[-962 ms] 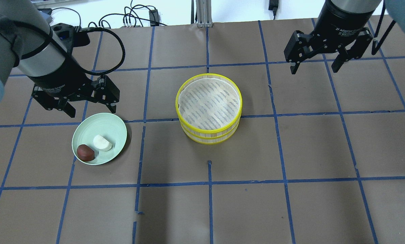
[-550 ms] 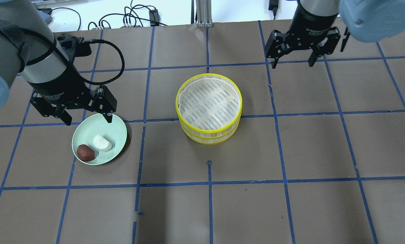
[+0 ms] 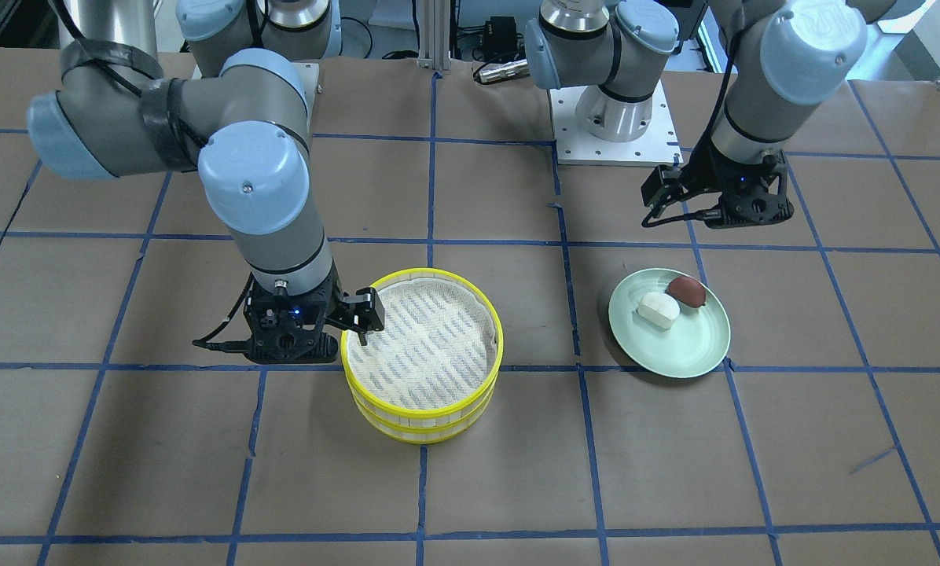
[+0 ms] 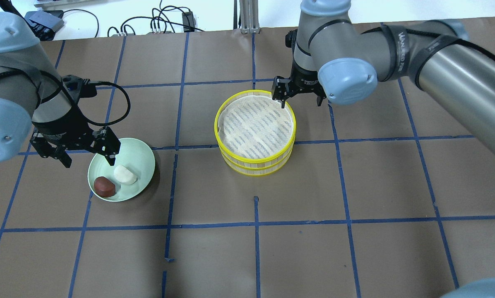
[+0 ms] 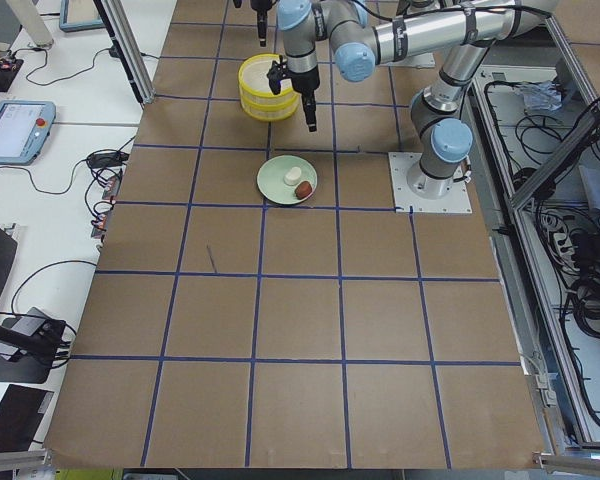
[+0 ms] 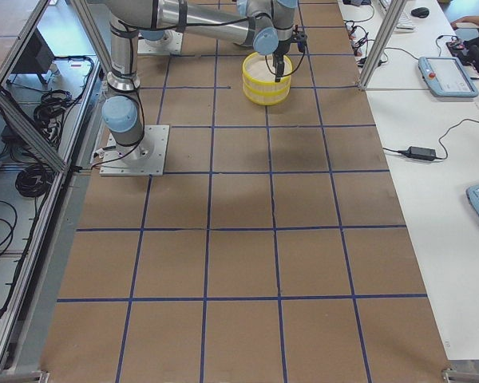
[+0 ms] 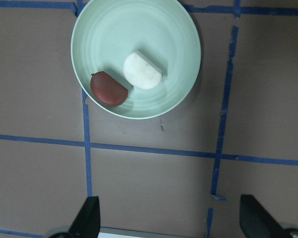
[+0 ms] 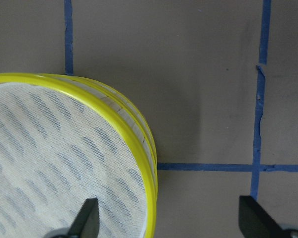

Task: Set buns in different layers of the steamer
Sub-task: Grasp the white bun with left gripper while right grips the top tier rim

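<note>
The steamer (image 4: 251, 163) stands mid-table as two stacked layers, and the top layer's (image 4: 220, 138) mesh floor is bare. The white bun (image 4: 125, 174) and the reddish-brown bun (image 4: 104, 186) lie side by side on the pale green plate (image 4: 140, 153). They also show in the left wrist view, white bun (image 7: 142, 70) and brown bun (image 7: 109, 89). My left gripper (image 4: 88, 159) is open and empty, hovering over the plate's rear edge. My right gripper (image 4: 299, 99) is open and empty, hovering above the steamer's rear right rim (image 8: 139, 148).
Cables (image 4: 160, 20) and a metal post (image 4: 247, 16) lie along the table's back edge. The arms' base plates are in front of the steamer. Blue tape lines grid the brown tabletop.
My right gripper has moved from the back right, left and down toward the steamer's rim. My left gripper has moved forward and lower over the plate. Both have stayed open.
</note>
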You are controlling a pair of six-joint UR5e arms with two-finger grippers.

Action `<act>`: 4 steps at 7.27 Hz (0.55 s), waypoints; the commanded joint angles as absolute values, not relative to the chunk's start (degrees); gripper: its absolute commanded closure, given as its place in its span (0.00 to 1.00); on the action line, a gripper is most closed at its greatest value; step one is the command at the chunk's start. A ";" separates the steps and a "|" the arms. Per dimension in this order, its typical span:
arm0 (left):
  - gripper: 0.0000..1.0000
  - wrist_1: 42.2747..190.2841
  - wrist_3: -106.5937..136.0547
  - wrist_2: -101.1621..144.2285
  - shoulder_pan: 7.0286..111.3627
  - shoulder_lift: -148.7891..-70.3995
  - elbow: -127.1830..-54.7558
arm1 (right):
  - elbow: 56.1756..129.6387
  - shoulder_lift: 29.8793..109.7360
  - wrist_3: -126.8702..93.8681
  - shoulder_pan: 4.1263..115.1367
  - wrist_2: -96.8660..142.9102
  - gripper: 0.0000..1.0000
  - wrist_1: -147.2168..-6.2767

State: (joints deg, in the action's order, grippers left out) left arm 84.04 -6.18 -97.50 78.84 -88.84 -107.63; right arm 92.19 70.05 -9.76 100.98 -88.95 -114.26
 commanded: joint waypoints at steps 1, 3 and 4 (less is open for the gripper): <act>0.00 69.94 -6.59 -97.56 77.87 -101.38 -108.54 | 93.87 68.13 -10.63 101.34 -88.86 0.14 -116.98; 0.00 67.07 -6.94 -97.56 77.78 -103.88 -109.94 | 93.87 66.97 -10.37 101.34 -87.90 0.65 -116.72; 0.00 66.89 -6.60 -97.56 77.78 -105.80 -110.39 | 93.95 67.15 -10.20 101.34 -87.98 0.77 -116.54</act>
State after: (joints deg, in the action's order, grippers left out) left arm 67.83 -6.79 -97.54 77.81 -103.60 -109.65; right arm 93.88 67.17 -10.40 101.33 -88.20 -116.74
